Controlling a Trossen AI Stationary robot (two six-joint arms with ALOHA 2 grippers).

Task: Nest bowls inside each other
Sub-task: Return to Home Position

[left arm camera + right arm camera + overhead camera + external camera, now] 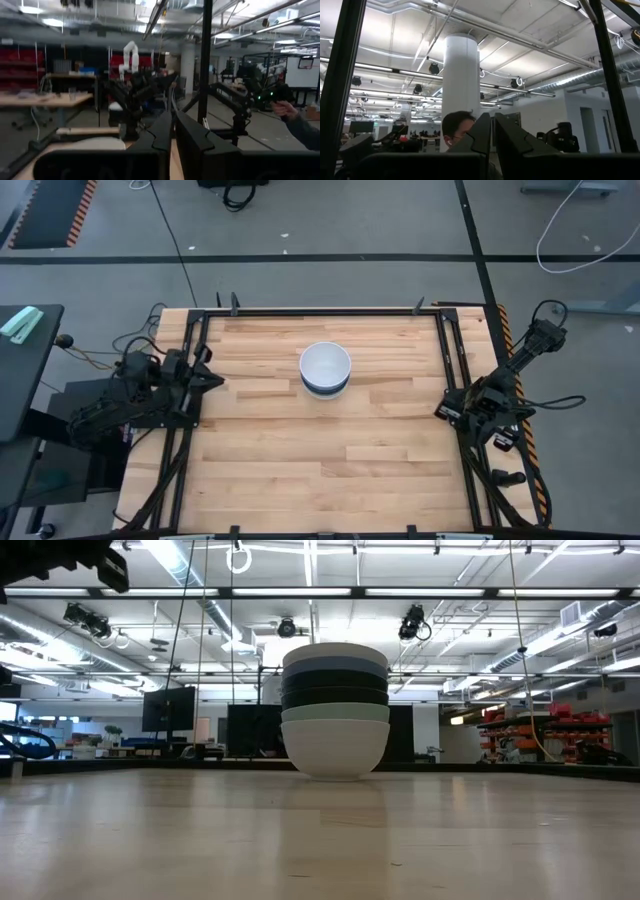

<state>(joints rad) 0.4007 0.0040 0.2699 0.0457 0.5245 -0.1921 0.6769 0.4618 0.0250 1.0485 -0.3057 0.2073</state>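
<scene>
The bowls stand nested in one stack [325, 370] at the middle of the table, a little toward the far edge. In the low view the stack [335, 710] rests on a white bowl's base, with a pale mint rim, dark rims and a white bowl on top. My left gripper [215, 380] waits at the table's left edge, raised, fingers shut on nothing [173, 137]. My right gripper [445, 412] waits at the right edge, tipped upward, also shut on nothing [492, 132]. Neither gripper is near the stack.
A black metal frame [320, 311] runs around the wooden table. Bare wood lies on all sides of the stack. Beyond the table a person's head [457, 127] shows in the right wrist view, and a person's hand [286, 108] in the left wrist view.
</scene>
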